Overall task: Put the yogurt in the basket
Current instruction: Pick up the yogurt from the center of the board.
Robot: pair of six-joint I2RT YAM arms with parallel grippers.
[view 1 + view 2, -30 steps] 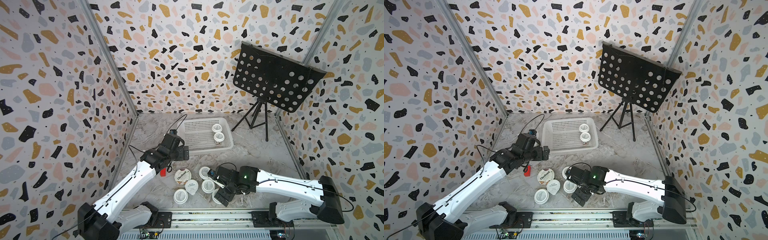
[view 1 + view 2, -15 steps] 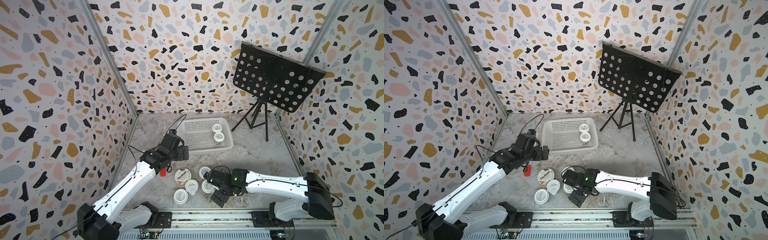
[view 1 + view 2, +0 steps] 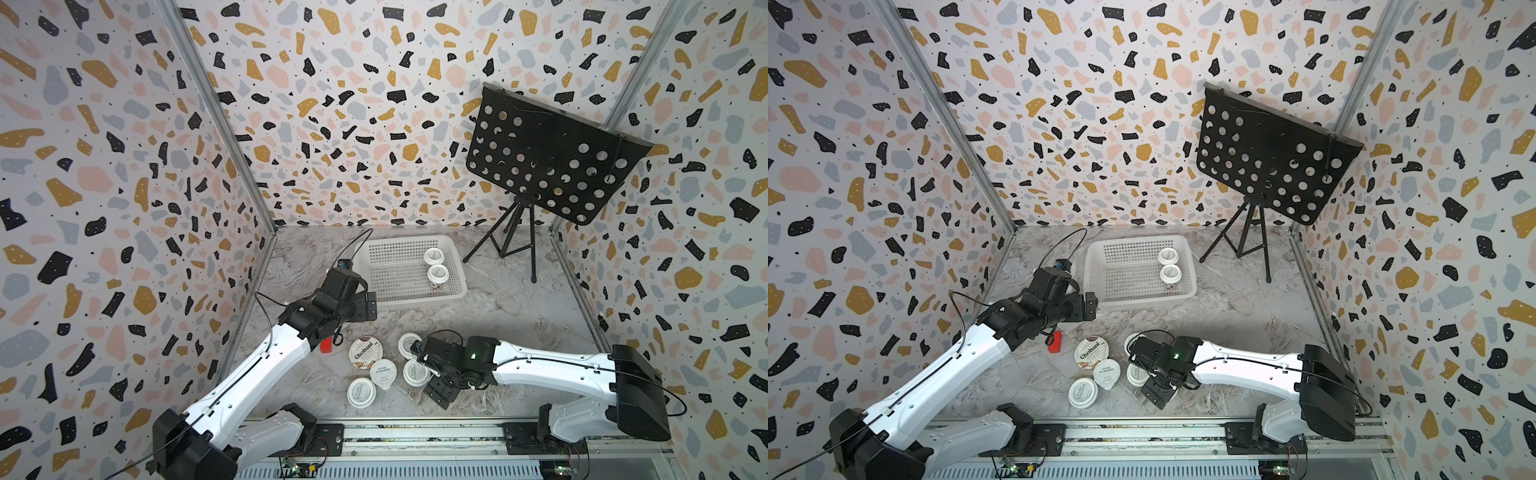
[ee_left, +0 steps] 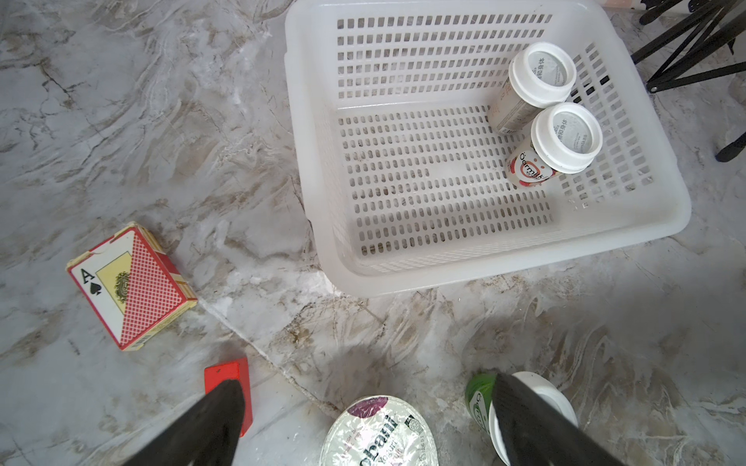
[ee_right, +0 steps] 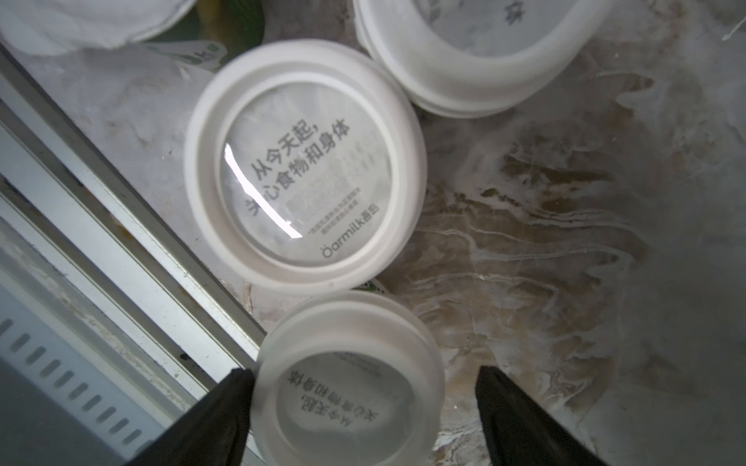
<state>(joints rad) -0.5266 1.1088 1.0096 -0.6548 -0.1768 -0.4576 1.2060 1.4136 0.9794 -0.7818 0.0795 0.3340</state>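
Basket [image 3: 395, 270] w/ 2 yogurt cups [image 3: 434, 256].

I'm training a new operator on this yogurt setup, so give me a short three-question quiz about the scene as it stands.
1. How many yogurt cups sit in the basket?
2. True or false: the left gripper is shut on a cup.
3. The fingers of the right gripper flank: A) a white-lidded cup; B) a spoon; C) nothing.
Key: 1. Two. 2. False: it is open and empty. 3. A, with the jaws open, not clamped.
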